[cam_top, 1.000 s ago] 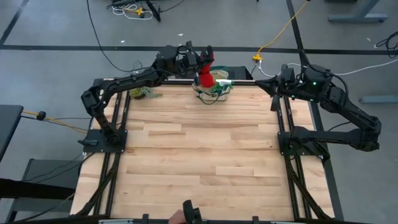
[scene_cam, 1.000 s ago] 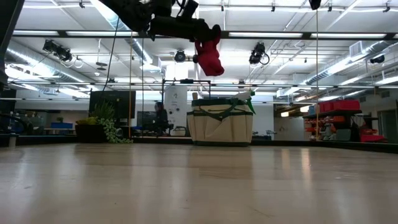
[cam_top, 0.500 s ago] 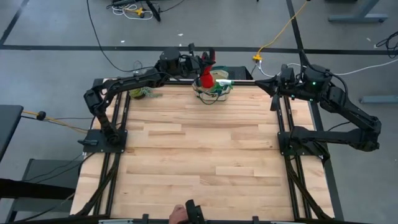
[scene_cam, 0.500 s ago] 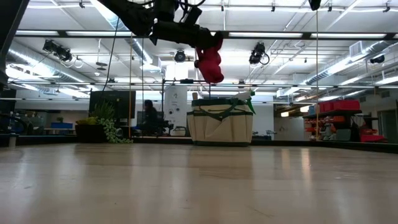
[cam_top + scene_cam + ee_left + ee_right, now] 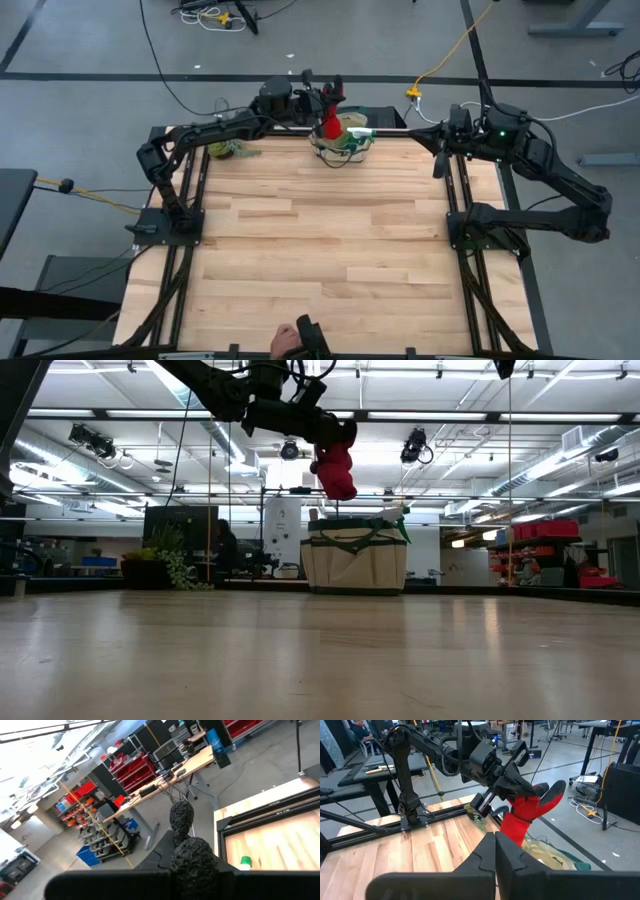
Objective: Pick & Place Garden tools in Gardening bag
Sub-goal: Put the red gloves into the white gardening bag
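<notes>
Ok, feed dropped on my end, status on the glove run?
Left gripper shut on glove, held in the air over gardening bag. Right gripper shut, empty, waiting at the table's far right corner. Nothing in the way.

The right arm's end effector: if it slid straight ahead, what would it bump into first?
Probably the red-and-black glove hanging from the left end effector above the gardening bag; the right end effector points that way, though depth is unclear.
</notes>
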### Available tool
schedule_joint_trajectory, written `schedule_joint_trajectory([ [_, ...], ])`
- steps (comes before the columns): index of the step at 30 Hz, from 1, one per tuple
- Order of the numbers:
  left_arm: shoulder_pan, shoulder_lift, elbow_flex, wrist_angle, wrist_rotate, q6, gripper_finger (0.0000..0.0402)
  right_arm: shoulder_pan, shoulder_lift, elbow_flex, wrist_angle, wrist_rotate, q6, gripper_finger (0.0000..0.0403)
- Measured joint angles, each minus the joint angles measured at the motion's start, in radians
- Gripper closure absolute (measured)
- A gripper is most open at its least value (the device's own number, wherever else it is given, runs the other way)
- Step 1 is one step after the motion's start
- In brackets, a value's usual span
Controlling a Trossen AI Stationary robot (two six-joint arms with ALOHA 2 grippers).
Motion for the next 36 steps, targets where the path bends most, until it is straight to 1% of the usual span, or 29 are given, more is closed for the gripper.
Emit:
schedule_joint_trajectory([
  [6,0.012,0.000,0.010,-0.011,-0.038,-0.082,0.0396,0.000,0.017,0.000,0.000,0.000,-0.003,0.0403],
  [9,0.019,0.002,0.075,-0.100,-0.038,-0.137,0.0396,0.000,0.024,0.000,0.000,0.000,-0.006,0.0403],
  [12,0.019,0.001,0.133,-0.178,-0.044,-0.134,0.0396,0.000,0.027,0.000,0.000,0.000,-0.006,0.0403],
  [18,0.035,0.001,0.204,-0.271,-0.037,-0.173,0.0396,0.000,0.029,0.000,0.000,0.000,-0.006,0.0403],
  [27,0.034,0.001,0.209,-0.280,-0.025,-0.263,0.0396,0.000,0.029,0.000,0.001,0.000,-0.002,0.0403],
  [32,0.015,0.002,0.209,-0.278,-0.026,-0.242,0.0396,0.000,0.029,0.000,0.001,0.000,-0.003,0.0403],
  [36,0.007,0.033,0.211,-0.275,-0.025,-0.242,0.0396,0.000,0.029,0.000,0.001,0.000,-0.003,0.0403],
])
